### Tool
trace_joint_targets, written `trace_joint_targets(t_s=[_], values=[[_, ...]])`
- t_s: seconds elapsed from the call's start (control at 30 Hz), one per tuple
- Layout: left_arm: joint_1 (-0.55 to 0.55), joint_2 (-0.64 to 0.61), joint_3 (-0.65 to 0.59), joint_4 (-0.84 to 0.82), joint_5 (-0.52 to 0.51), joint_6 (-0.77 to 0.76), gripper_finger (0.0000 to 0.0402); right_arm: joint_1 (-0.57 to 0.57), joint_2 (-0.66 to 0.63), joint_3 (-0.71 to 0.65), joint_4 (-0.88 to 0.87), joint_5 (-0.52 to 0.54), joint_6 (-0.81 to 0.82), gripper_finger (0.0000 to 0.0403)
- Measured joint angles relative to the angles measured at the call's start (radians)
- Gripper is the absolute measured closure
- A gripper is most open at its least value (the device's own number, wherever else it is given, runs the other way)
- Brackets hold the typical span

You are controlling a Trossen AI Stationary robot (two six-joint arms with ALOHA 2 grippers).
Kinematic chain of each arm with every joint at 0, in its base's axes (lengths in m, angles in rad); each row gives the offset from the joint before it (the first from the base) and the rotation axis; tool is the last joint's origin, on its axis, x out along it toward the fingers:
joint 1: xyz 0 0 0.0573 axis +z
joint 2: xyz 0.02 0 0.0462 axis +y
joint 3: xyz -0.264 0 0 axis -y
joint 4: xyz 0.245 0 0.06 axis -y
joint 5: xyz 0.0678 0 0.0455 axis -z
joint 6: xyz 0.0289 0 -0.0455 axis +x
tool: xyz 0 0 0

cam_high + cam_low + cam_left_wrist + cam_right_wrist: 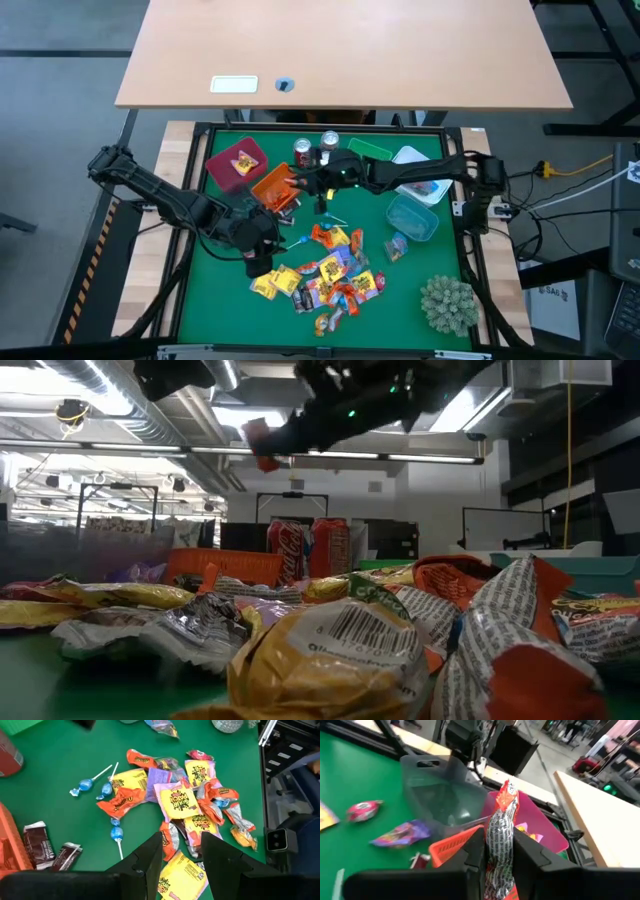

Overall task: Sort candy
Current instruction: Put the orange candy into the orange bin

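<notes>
Dozens of small wrapped sweets make up the candy pile (325, 275), heaped on the green tabletop (215, 300) in the lower middle of the overhead frame. The wrappers are crinkled and glossy: yellow ones with pink edges, orange and red ones, a few purple, some silvery with a barcode showing. Three lollipops (95, 787) with blue-wrapped heads and thin pale sticks lie at the pile's edge, and two dark brown wrapped bars (47, 847) sit apart from the heap, near an orange tray. A spiky grey-green plant ball (447, 303) sits at the lower right.

The left tool (262, 240) hangs just above the pile's upper left side, its two dark fingers (150, 857) parted with nothing between them.

Farther up, the right tool (300, 184) hovers over the orange tray (272, 187), clamped on one red-and-silver wrapped candy (501, 827) that stands upright between its fingers.

Around it stand the containers. The orange tray is tilted and holds a few orange-wrapped pieces. Beside it, to the upper left, a pink tray (236, 163) carries a sweet or two with yellow on the wrapper. A teal tub (413, 218) at right of centre looks to hold nothing I can make out; a purple-wrapped piece (396, 247) lies just below it. A green tray (371, 149) and a pale tray (408, 157) sit along the far edge, the pale one with a blue-wrapped piece in it. Two red soda cans (315, 148) stand between the pink and green trays.
</notes>
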Motion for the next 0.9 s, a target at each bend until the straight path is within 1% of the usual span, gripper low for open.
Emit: trace_joint_targets(t_s=[0.3,0.53,0.77,0.9], values=[[0.0,0.0,0.0,-0.001,-0.036,0.0,0.0278,-0.036,0.173,0.0,0.274,0.003,-0.001,0.0338],[0.0,0.0,0.0,-0.001,-0.034,-0.001,0.0278,-0.037,0.232,0.0,0.295,0.032,-0.002,0.0338],[-0.027,0.009,-0.001,-0.003,0.009,-0.005,0.0278,-0.037,0.25,0.0,0.291,0.039,-0.002,0.0338],[-0.054,0.022,-0.001,-0.002,0.009,-0.009,0.0278,-0.036,0.249,0.0,0.287,0.079,-0.002,0.0332]])
